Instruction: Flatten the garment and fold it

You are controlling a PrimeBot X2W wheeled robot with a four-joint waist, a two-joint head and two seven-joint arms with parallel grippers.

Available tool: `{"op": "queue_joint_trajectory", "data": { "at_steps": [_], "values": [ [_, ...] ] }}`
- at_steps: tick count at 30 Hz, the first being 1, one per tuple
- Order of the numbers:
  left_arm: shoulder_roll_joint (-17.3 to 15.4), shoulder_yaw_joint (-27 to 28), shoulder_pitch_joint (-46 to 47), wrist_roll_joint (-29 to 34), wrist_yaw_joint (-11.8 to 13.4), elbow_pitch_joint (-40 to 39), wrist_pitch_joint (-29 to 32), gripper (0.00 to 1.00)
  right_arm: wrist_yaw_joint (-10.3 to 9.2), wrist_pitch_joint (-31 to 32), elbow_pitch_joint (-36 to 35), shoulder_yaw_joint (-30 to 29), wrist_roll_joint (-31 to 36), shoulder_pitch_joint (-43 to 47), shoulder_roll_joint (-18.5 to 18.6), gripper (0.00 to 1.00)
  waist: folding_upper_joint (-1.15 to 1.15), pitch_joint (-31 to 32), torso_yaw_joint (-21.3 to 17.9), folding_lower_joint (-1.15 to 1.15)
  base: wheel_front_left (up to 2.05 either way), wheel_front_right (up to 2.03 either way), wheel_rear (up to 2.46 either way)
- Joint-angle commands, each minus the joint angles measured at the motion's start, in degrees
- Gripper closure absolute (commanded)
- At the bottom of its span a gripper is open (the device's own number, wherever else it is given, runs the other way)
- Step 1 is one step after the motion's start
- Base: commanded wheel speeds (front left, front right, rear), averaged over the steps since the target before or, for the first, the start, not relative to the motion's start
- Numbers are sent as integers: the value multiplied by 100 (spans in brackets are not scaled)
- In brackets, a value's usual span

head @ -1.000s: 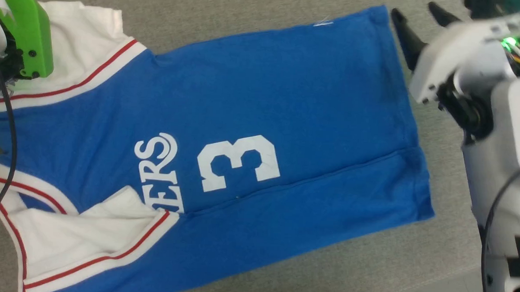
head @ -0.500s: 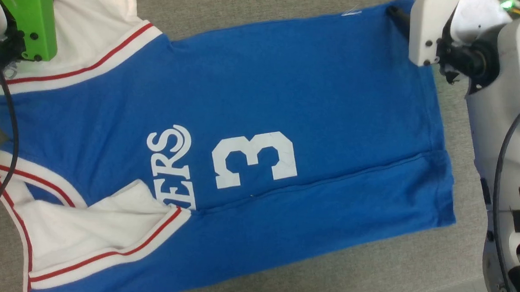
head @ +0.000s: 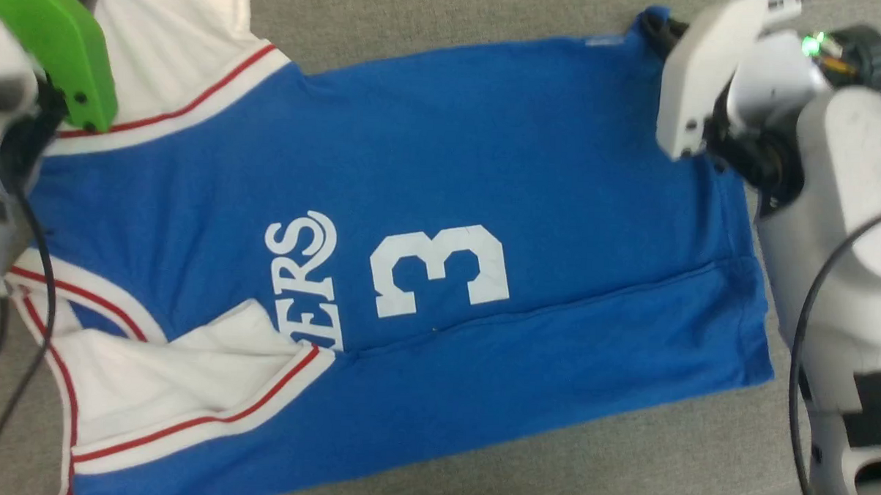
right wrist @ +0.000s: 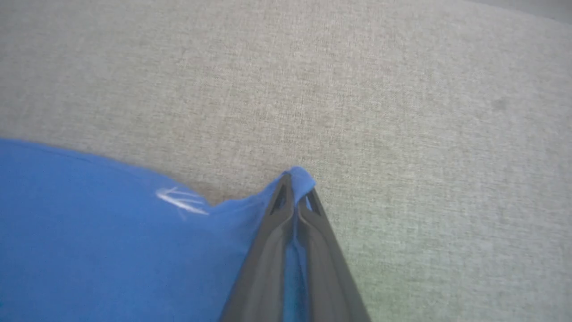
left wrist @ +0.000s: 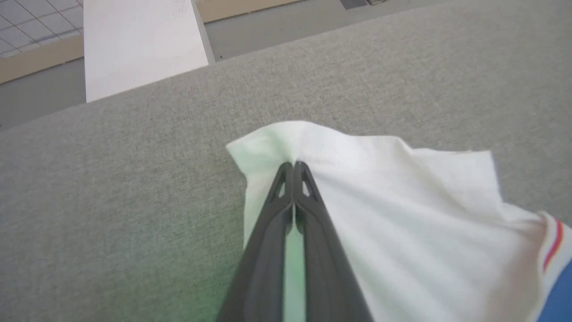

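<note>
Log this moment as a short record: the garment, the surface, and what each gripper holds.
garment: blue jersey, "3" side up, spread out, long crease running past the number
surface: grey woven cloth
left gripper: jaws shut on a white sleeve corner
right gripper: jaws shut on a blue hem corner
near sleeve: folded over the lettering's end

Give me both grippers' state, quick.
Left gripper: shut on the white sleeve of the royal-blue jersey T-shirt.
Right gripper: shut on its blue hem corner.

One garment (head: 488, 154), two hands (left wrist: 293, 167) (right wrist: 296, 184)
</note>
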State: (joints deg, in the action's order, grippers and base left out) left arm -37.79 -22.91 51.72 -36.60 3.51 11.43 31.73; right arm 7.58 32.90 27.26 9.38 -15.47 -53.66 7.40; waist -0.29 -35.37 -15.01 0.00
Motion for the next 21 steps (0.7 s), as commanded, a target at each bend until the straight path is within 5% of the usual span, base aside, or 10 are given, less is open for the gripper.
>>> {"op": "queue_joint_trajectory", "data": {
  "at_steps": [1, 11, 21],
  "values": [
    [33, 54, -193, 84, -56, -71, -341, 100, -9, -277, -108, 72, -106, 223, 96, 100, 29, 270, 106, 0, 0, 0, 0],
    [329, 414, -2041, -108, -14, -844, -2541, 100, -9, -2611, -694, 706, -500, 1569, 814, 100, 29, 1408, 395, 0, 0, 0, 0],
    [486, 454, -4160, -700, 155, -1262, -2937, 100, -9, -2931, -422, 767, -579, 2667, 1355, 100, 29, 2323, 716, 0, 0, 0, 0]
  ]
}}
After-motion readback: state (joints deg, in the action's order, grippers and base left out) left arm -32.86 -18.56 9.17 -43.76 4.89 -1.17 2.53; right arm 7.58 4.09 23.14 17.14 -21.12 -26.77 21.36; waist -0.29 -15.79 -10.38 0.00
